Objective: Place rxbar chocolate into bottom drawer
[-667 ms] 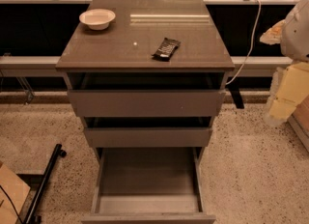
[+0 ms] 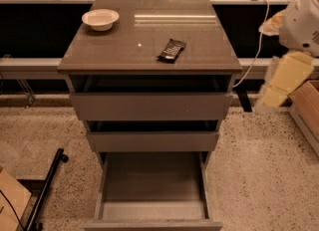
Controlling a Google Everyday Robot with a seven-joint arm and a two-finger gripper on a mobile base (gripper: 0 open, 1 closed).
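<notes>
So far nothing placed: snack bar (image 2: 172,50) on desk (image 2: 109,46), bottom drawer (image 2: 152,187) under desk open, empty; gripper (image 2: 281,80) right of desk, open. Pick-up, drop pending.

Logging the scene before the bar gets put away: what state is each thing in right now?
snack bar, lying flat on the cabinet top, not held
bottom drawer, pulled far out
middle drawer, open a little
top drawer, open a little
bowl, upright at the back left of the cabinet top
gripper, in the air to the right of the cabinet, away from the bar
</notes>
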